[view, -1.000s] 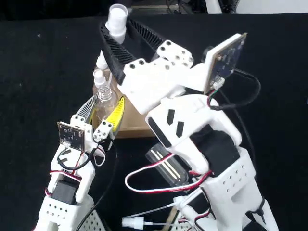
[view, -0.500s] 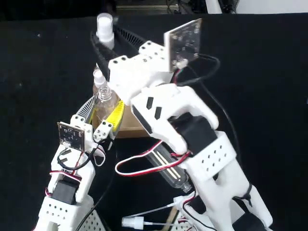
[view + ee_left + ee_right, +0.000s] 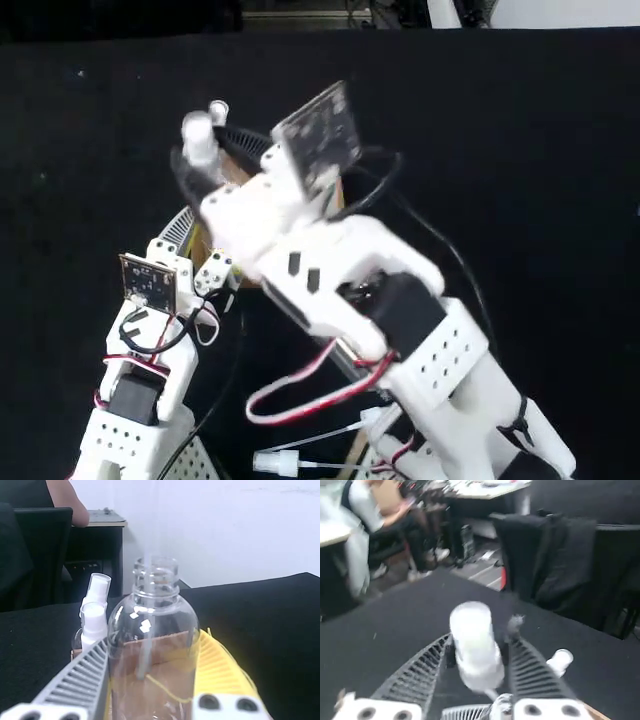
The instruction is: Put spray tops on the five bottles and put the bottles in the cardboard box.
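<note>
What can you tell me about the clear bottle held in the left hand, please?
The clear bottle looks like transparent plastic, with rounded shoulders and an open, ridged neck. It stands upright, clamped between the grey and yellow fingers of the left hand. A thin tube runs down through the neck into it.
</note>
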Robot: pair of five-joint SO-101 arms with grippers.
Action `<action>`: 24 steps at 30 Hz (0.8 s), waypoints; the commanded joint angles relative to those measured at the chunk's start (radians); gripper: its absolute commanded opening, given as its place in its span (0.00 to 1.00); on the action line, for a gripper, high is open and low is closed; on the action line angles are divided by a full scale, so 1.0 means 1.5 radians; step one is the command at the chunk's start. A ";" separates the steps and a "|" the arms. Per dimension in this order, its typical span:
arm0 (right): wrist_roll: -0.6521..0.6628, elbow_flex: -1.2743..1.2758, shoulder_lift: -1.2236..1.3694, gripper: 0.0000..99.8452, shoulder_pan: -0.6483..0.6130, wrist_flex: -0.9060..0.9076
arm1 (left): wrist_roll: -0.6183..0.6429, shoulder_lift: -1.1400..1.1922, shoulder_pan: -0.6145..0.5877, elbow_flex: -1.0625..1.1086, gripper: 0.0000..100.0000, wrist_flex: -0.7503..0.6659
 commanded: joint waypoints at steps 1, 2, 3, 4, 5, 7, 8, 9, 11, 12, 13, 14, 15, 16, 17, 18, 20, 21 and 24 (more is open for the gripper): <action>0.037 -0.008 -0.030 0.22 -0.019 0.012 | 0.000 -0.008 0.003 0.015 0.05 -0.014; 0.038 -0.009 -0.033 0.22 -0.016 0.010 | 0.000 -0.008 0.003 0.015 0.05 -0.014; 0.039 -0.011 -0.033 0.22 -0.014 0.010 | 0.000 -0.008 0.003 0.015 0.05 -0.014; 0.039 -0.021 -0.034 0.22 -0.014 0.015 | 0.000 -0.008 0.003 0.015 0.05 -0.014; 0.039 -0.027 -0.034 0.22 -0.009 0.017 | 0.000 -0.008 0.003 0.015 0.05 -0.014; 0.039 -0.043 -0.034 0.22 0.009 0.029 | -0.001 -0.007 0.002 0.015 0.05 -0.013; 0.039 -0.058 -0.037 0.22 0.023 0.038 | -0.001 -0.007 0.002 0.015 0.05 -0.013; 0.039 -0.073 -0.043 0.22 0.041 0.056 | -0.001 -0.007 0.002 0.015 0.05 -0.013; 0.039 -0.103 -0.062 0.20 0.092 0.099 | -0.001 -0.007 0.002 0.015 0.05 -0.013; 0.040 -0.115 -0.074 0.18 0.120 0.121 | -0.001 -0.007 0.002 0.015 0.05 -0.013; 0.040 -0.122 -0.086 0.14 0.152 0.141 | -0.001 -0.007 0.002 0.015 0.05 -0.012; 0.040 -0.121 -0.099 0.10 0.188 0.157 | -0.001 -0.007 0.002 0.015 0.05 -0.012; 0.040 -0.114 -0.111 0.05 0.227 0.169 | 0.002 -0.007 0.004 0.015 0.05 -0.012; 0.040 -0.102 -0.122 0.01 0.265 0.179 | 0.003 -0.007 0.007 0.015 0.05 -0.012; 0.040 -0.083 -0.133 0.01 0.297 0.186 | 0.003 -0.007 0.008 0.015 0.05 -0.013; 0.040 -0.060 -0.144 0.03 0.328 0.190 | 0.003 -0.007 0.008 0.015 0.05 -0.016; 0.040 0.001 -0.164 0.04 0.390 0.190 | 0.003 -0.007 0.003 0.015 0.05 -0.017; 0.040 0.033 -0.171 0.04 0.418 0.187 | 0.003 -0.007 0.005 0.015 0.05 -0.018; 0.040 0.130 -0.182 0.04 0.494 0.173 | 0.003 -0.008 0.007 0.015 0.05 -0.017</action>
